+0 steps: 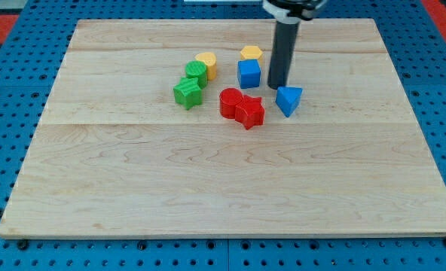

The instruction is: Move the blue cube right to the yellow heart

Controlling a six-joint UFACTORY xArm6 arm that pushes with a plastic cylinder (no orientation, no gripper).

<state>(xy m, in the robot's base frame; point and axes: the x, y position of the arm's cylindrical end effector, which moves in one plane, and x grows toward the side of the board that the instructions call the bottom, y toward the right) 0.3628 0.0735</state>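
Observation:
The blue cube (248, 74) sits in the upper middle of the wooden board (208, 181). The yellow heart (206, 64) lies to its left, touching a green block (197, 73). My tip (276, 86) stands just right of the blue cube, apart from it by a small gap, and just up-left of the blue triangular block (288, 99). The dark rod (282, 53) rises from the tip to the view's top.
A yellow hexagon (251, 53) sits just above the blue cube. A green star (187, 93) lies below the green block. A red cylinder (230, 102) and a red star (249, 113) touch each other below the blue cube. Blue pegboard surrounds the board.

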